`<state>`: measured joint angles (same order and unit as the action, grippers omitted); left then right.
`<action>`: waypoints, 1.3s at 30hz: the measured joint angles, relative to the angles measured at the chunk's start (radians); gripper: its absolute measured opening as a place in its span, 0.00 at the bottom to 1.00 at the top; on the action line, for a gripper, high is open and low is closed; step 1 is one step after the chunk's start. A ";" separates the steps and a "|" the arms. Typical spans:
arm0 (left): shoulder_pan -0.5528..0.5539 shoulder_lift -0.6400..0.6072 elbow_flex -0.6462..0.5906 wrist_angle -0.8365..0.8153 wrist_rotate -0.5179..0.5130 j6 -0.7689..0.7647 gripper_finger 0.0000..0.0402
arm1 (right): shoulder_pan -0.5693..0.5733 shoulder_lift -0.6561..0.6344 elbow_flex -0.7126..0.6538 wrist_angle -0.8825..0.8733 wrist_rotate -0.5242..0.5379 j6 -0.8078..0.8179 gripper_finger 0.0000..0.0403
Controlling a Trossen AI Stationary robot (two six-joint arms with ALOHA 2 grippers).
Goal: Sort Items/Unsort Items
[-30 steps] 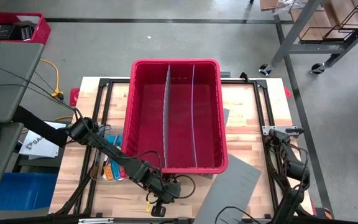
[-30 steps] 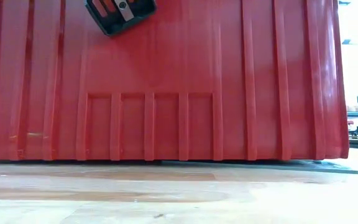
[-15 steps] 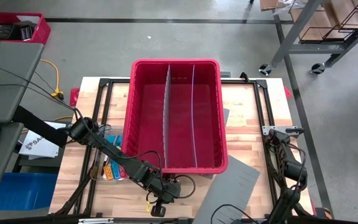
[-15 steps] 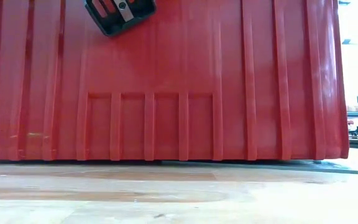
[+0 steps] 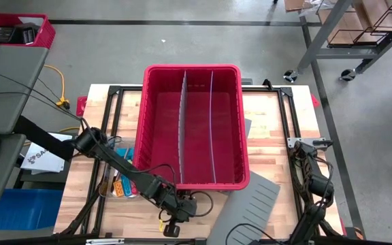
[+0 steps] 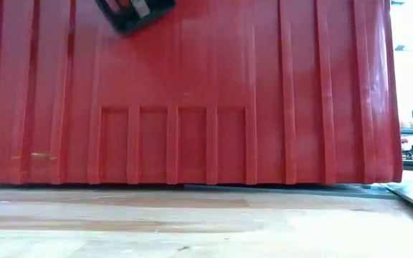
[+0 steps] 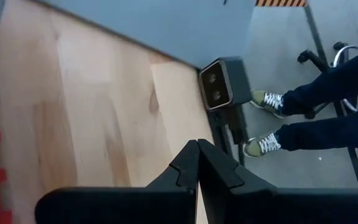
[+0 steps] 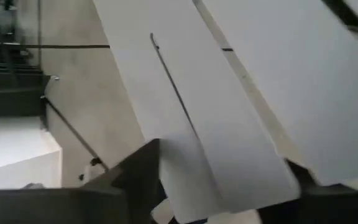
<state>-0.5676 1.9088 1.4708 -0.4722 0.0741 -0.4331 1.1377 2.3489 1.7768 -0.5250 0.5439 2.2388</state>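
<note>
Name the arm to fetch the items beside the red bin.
Left. The left gripper, shut, sits near the items left of the red bin; the right gripper is by the grey sheet, off to the bin's right.

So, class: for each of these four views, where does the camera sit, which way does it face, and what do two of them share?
High view: overhead, facing down at a slant on the red bin, both arms and the grey sheet.
Low view: at table height, facing the bin's wall; part of an arm shows at the top.
Left wrist view: past the shut left end effector toward table and floor.
Right wrist view: over the right end effector onto the grey sheet.
High and low views share the bin.
</note>
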 joint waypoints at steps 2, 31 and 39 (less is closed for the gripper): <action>0.001 -0.019 0.000 -0.001 -0.006 0.012 0.00 | -0.005 0.000 0.028 -0.056 -0.006 -0.010 0.30; 0.079 -0.368 0.000 -0.021 -0.172 0.209 0.00 | -0.006 -0.107 0.543 -0.818 -0.292 -0.062 0.00; 0.030 -0.212 -0.003 -0.011 -0.078 0.048 0.00 | -0.006 -0.120 0.580 -0.882 -0.368 -0.055 0.00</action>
<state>-0.5375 1.6967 1.4676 -0.4835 -0.0034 -0.3853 1.1320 2.2287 2.3566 -1.4074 0.1754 2.1834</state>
